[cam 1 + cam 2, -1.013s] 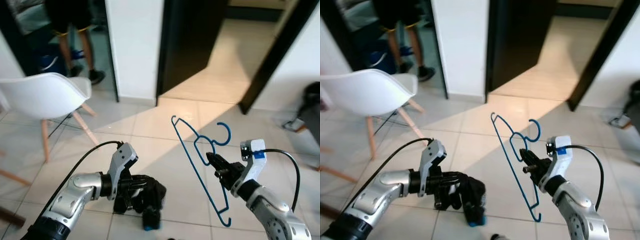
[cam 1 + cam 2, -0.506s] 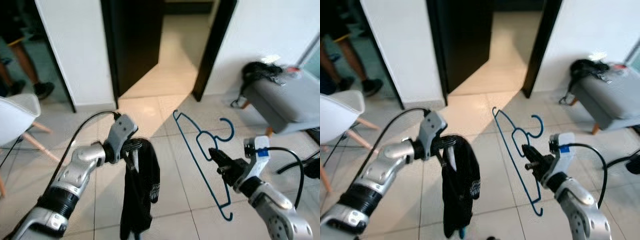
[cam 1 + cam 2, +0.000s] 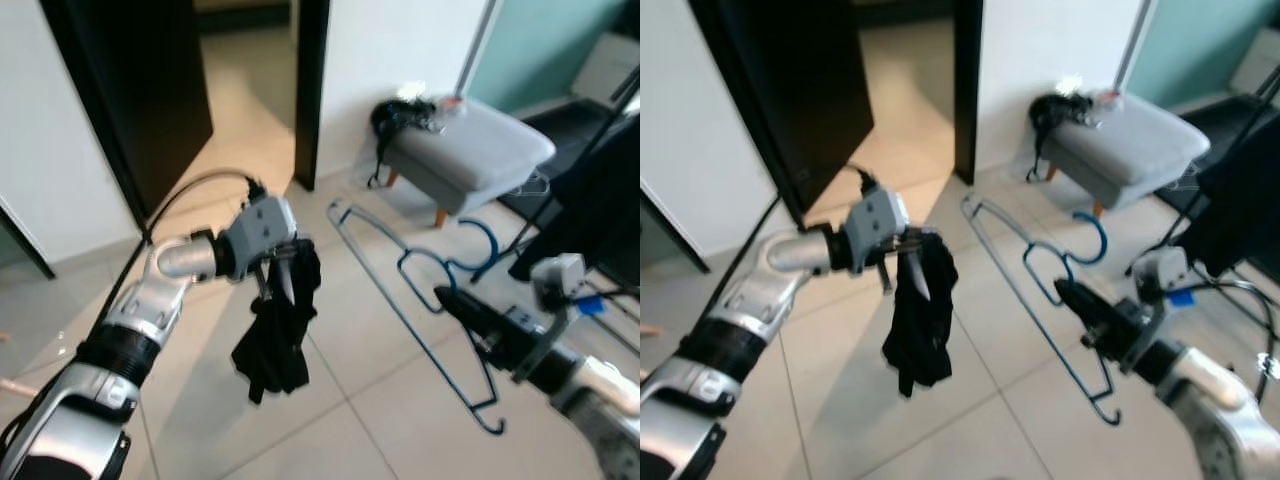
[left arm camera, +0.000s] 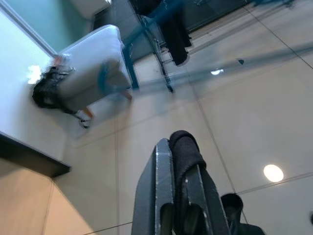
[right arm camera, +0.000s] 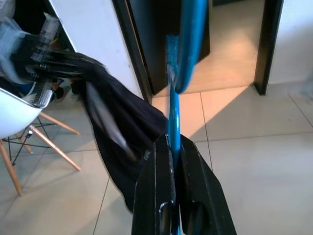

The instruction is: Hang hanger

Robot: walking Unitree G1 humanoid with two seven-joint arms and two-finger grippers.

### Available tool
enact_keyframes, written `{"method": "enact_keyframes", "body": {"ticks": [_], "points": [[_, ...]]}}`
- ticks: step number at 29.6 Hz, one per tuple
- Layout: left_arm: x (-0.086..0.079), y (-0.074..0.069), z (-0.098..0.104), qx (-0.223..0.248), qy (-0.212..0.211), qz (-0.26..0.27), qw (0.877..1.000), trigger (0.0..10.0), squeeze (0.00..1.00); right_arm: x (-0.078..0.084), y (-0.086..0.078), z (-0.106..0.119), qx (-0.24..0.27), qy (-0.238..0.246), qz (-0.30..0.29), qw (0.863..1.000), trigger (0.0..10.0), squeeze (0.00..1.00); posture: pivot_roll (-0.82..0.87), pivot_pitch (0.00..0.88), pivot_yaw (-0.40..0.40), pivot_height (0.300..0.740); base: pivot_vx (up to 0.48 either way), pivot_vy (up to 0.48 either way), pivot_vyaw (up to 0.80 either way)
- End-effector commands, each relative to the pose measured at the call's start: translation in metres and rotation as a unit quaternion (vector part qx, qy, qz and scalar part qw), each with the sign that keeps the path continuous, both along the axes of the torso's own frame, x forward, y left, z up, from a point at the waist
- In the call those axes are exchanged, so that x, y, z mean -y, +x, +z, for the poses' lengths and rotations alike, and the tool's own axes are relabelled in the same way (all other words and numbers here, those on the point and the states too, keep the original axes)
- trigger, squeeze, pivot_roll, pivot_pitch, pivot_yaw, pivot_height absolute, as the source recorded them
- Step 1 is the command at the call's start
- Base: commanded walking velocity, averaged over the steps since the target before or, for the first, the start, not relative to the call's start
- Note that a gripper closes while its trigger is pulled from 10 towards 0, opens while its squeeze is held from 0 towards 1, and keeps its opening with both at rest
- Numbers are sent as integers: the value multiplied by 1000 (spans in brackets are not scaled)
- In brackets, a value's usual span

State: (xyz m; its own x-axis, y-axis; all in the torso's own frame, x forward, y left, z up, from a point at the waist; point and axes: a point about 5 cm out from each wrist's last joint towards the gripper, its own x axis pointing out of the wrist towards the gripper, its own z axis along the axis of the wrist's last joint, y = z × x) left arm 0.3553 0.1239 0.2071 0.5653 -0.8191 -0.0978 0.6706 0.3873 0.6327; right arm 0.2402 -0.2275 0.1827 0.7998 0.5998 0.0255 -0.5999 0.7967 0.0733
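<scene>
My right gripper [image 3: 452, 300] is shut on a blue wire hanger [image 3: 395, 299], held in the air at the right over the tiled floor; the blue wire [image 5: 172, 126] runs between its black fingers [image 5: 155, 183]. My left gripper [image 3: 270, 276] is shut on a black garment [image 3: 277, 330] that hangs down limp at the centre left. In the left wrist view the black cloth [image 4: 185, 154] is pinched between the fingers [image 4: 162, 181]. The hanger is to the right of the garment, apart from it.
A grey footstool [image 3: 467, 149] with dark clutter [image 3: 399, 115] on it stands at the back right. A black rack with dark clothes [image 3: 590, 200] is at the far right. A dark open doorway [image 3: 150, 90] is at the back left, with white walls on both sides.
The view has swung right: the white chair and the person are gone, the footstool and rack are nearer. Both arms keep their hold; the garment, bunched low a second ago, hangs freely.
</scene>
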Motion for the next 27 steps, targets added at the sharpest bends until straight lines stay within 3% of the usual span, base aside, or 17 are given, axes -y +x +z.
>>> {"method": "enact_keyframes", "body": {"ticks": [1,3,7,15,18,22,27], "points": [[5,0,6,24,5,-10,1000,10000,0,1,-6,6,6,-22,15,1000,10000,0,-66,135,8,740,0,0,-788],[5,3,6,18,-6,-3,1000,10000,0,-4,-15,16,14,-78,61,995,10000,0,-72,131,6,740,0,0,-788],[5,5,9,19,-9,-4,1000,10000,0,-7,-19,26,23,-119,89,989,10000,0,-71,130,5,740,0,0,-788],[7,8,32,62,2,-31,998,10000,0,12,-30,59,22,-229,128,965,10000,0,-64,130,4,740,0,0,-788],[8,7,38,72,4,-40,997,10000,0,15,-35,61,7,-247,139,959,10000,0,-64,130,4,740,0,0,-788],[12,6,44,83,5,-51,995,10000,0,20,-40,64,-14,-273,147,951,10000,0,-66,130,3,740,0,0,0],[16,5,49,89,5,-64,994,10000,0,18,-43,69,-15,-268,164,949,10000,0,-67,128,4,740,0,0,0]]}}
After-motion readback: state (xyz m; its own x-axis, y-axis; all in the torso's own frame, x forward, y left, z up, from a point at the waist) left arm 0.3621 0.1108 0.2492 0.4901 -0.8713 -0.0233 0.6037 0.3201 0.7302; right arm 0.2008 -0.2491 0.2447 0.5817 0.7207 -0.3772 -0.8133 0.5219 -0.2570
